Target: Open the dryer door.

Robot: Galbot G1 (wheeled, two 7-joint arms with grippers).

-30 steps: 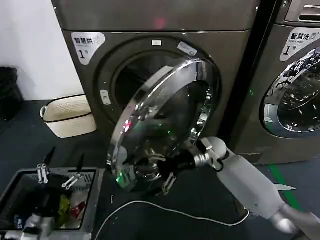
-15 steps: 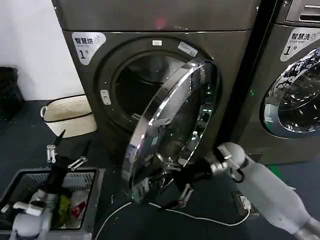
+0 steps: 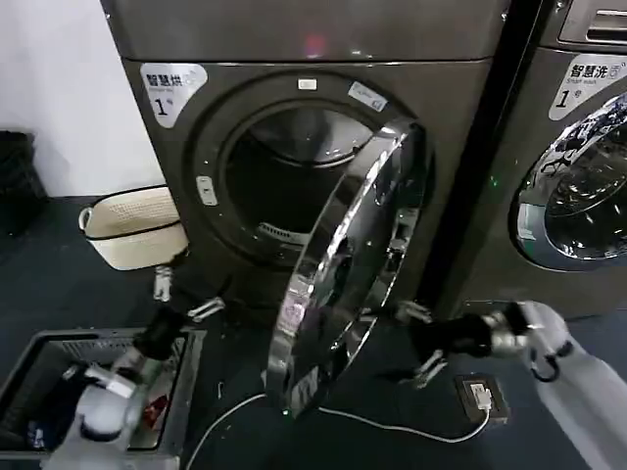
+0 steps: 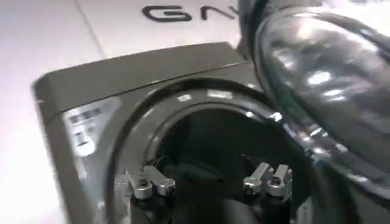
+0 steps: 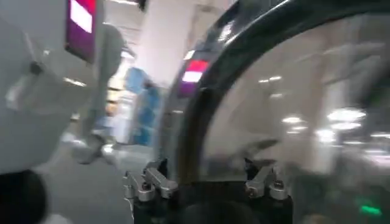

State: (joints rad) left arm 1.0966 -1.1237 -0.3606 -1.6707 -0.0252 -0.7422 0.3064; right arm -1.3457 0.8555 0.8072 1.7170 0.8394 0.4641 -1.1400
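Since 1 s ago the dryer door (image 3: 343, 264) swung wider, now near edge-on; the drum mouth was exposed. Right tool (image 3: 419, 343), fingers apart and gripping nothing, sat just beside the door's lower rim on its outer face. Left tool (image 3: 186, 294), fingers apart, rose toward the opening. Step: late in the swing. Next likely: nudge the door fully back.

Both arms are showing smooth white shells, black wrist sections, and silvery metal fingertip pieces (image 4: 146, 182) fastened with screws.
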